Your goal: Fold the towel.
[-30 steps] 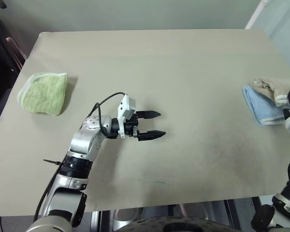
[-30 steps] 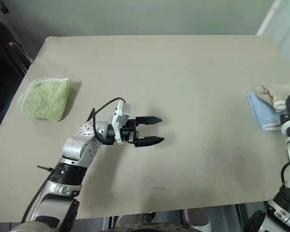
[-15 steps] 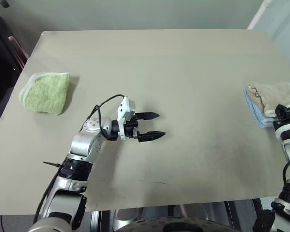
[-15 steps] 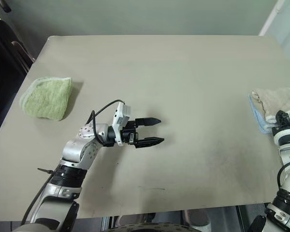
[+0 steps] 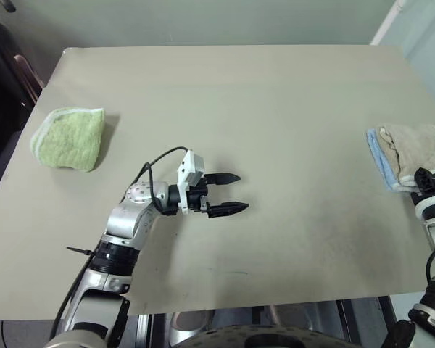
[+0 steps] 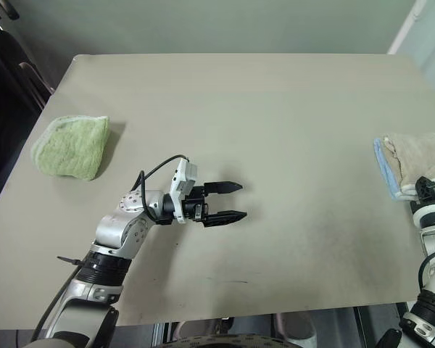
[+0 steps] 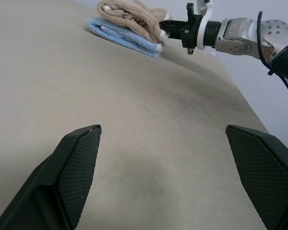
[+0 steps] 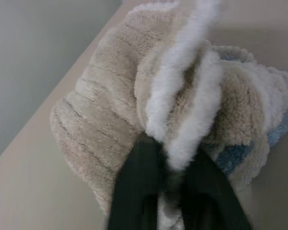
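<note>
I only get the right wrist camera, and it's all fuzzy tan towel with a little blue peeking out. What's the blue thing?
Observer: A folded light blue towel. The towel lies folded on top of it, at the right edge of the table.
Operator: What's my other arm doing?
Observer: The left gripper hangs over the middle of the table, jaws wide open, holding nothing.
Operator: Is anything else on the table?
Observer: Yes, a folded green towel near the left edge, far from both grippers.
</note>
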Robot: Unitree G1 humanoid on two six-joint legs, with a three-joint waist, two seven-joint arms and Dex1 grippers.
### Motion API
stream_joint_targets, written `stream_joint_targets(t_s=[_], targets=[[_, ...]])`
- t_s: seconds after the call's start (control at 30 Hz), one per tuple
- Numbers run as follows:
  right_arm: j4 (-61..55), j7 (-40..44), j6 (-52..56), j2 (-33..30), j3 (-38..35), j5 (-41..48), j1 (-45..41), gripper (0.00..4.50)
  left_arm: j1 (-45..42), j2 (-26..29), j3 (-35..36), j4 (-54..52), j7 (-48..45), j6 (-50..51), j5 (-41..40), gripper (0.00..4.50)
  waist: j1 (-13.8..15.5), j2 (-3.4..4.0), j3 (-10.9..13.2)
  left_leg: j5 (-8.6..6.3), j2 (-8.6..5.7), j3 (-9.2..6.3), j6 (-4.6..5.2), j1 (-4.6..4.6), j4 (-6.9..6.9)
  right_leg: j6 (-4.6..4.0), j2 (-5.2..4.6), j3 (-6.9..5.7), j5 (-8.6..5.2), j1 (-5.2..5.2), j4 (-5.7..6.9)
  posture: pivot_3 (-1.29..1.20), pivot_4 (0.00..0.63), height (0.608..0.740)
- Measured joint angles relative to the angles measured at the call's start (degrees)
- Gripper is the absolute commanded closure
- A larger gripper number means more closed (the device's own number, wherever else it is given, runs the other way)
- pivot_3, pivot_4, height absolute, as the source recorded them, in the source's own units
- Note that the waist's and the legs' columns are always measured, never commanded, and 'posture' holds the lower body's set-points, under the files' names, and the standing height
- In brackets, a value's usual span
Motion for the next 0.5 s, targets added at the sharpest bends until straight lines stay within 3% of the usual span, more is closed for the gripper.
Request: stream_joint_targets(t_s=[0.27, 0.3, 0.5], targets=[[-0.37, 0.69, 0.18, -0.31, -1.9, 0.62, 2.16, 0.18, -0.41, -0.17, -0.21, 0.51, -0.74, -0.25, 0.07, 0.0, 0.05, 0.02, 0.01, 0.0, 0.0, 0.0, 0.0, 0.0, -0.02, 0.0, 0.0, 0.0, -0.01, 0.0, 0.0, 0.0, 0.15, 0.74], [-0.74, 0.92, 0.33, -0.7, -2.4, 0.8, 2.72, 0.01, -0.52, -0.17, -0.26, 0.78, -1.1, -0.45, 0.11, 0.0, 0.04, 0.02, 0.01, 0.0, 0.0, 0.01, 0.0, 0.0, -0.02, 0.0, 0.0, 0.0, -0.01, 0.0, 0.0, 0.0, 0.15, 0.74], [-5.37, 2.43, 2.52, -3.22, -5.13, 4.7, 7.45, 0.01, -2.45, -0.5, -0.3, 3.26, -2.14, -1.47, 0.2, 0.0, 0.11, 0.03, 0.02, 0.0, -0.01, 0.0, -0.01, -0.01, -0.01, -0.05, 0.01, 0.0, -0.05, 0.02, 0.0, 0.0, 0.15, 0.74]])
